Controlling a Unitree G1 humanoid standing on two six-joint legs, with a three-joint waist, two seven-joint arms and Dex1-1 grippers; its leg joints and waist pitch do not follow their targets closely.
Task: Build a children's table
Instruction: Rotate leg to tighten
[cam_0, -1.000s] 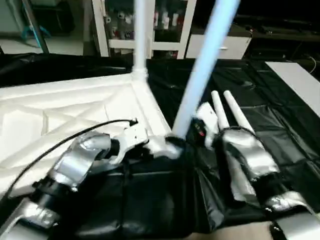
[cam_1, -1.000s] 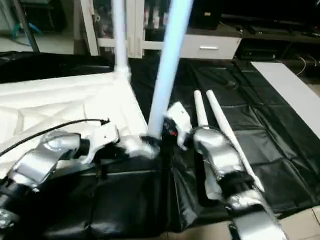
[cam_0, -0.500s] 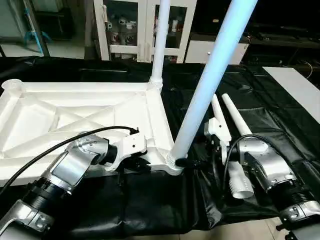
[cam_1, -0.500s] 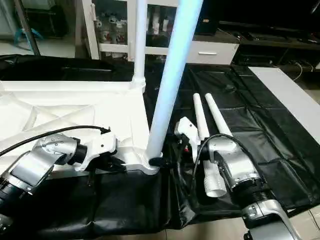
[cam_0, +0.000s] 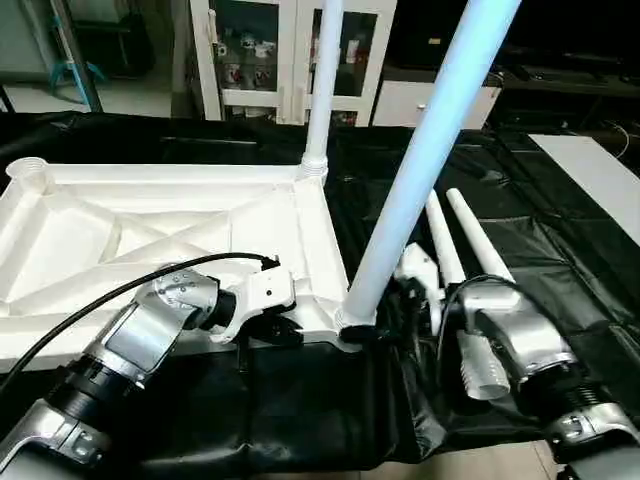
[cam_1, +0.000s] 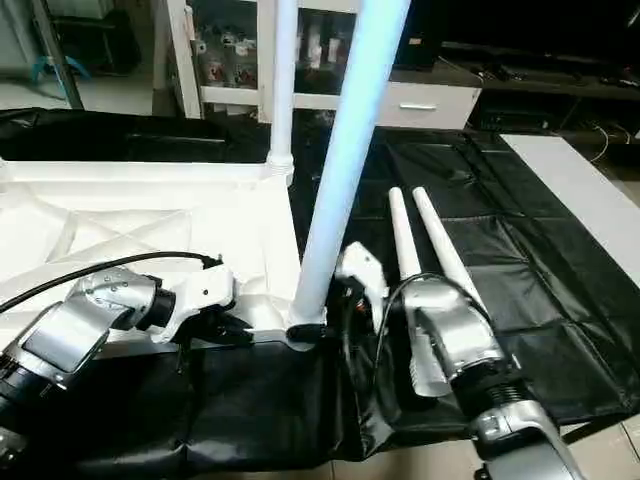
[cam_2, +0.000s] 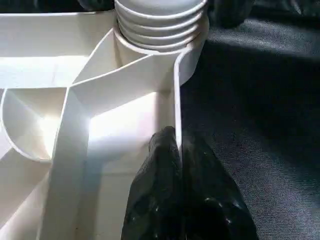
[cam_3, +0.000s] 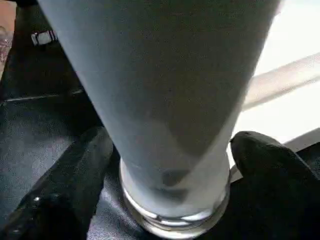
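Observation:
The white table top (cam_0: 150, 230) lies upside down on the black cloth, its ribs facing up. One leg (cam_0: 322, 80) stands upright in the far right corner socket. A second leg (cam_0: 420, 170) leans to the right from the near right socket, its ribbed base (cam_2: 160, 25) seated in it. My right gripper (cam_0: 385, 315) is shut on the foot of that leg, with a black finger (cam_3: 75, 185) on each side. My left gripper (cam_2: 175, 145) is shut on the top's thin rim (cam_2: 176, 100) just beside that socket. Two loose legs (cam_0: 480, 240) lie on the cloth to the right.
A flat white board (cam_0: 600, 170) lies at the far right of the black-draped table. A white glass-door cabinet (cam_0: 260, 50) stands behind. The top's far left corner socket (cam_0: 25, 170) holds no leg. My right forearm (cam_0: 510, 340) lies over the wide ends of the loose legs.
The view has steadied after a head movement. My right wrist has drawn in closer to the leaning leg's base. The left gripper keeps its hold on the rim.

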